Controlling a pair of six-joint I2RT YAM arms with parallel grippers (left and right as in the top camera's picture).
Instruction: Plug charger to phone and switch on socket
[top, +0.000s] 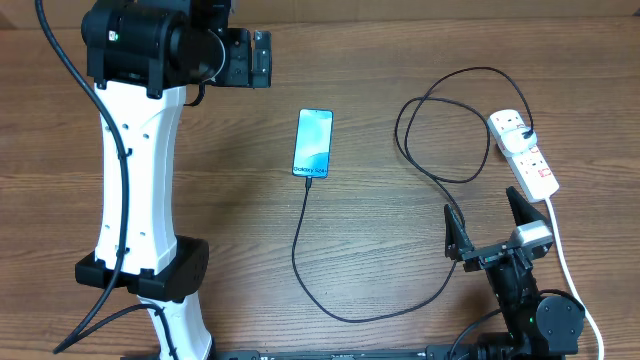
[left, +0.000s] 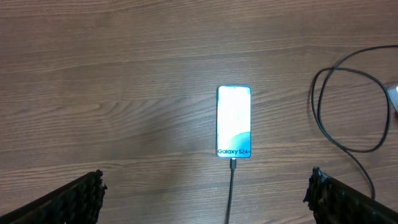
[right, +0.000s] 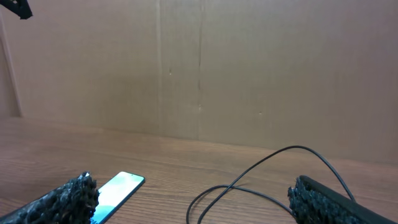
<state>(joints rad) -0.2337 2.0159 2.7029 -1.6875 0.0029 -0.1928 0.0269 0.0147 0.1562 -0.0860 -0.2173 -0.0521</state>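
The phone (top: 312, 143) lies flat mid-table with its screen lit. In the left wrist view the phone (left: 234, 121) has the charger's connector tip (left: 232, 163) seated in its bottom edge. The black charger cable (top: 345, 315) runs toward the front, then curves right and loops up to the white socket (top: 535, 165), where its black end (top: 527, 134) sits in a white charger plugged into an outlet. My left gripper (top: 262, 58) hangs open at the far left, high above the phone; in its own view my left gripper (left: 206, 180) holds nothing. My right gripper (top: 487, 225) stands open near the front right, below the socket, with nothing between its fingers.
The socket's thick white cord (top: 566, 262) runs down the right side past my right arm. The cable loop (right: 292, 152) lies ahead of my right gripper (right: 193, 190), with the phone (right: 118, 190) to its left. A cardboard wall (right: 199, 68) backs the table.
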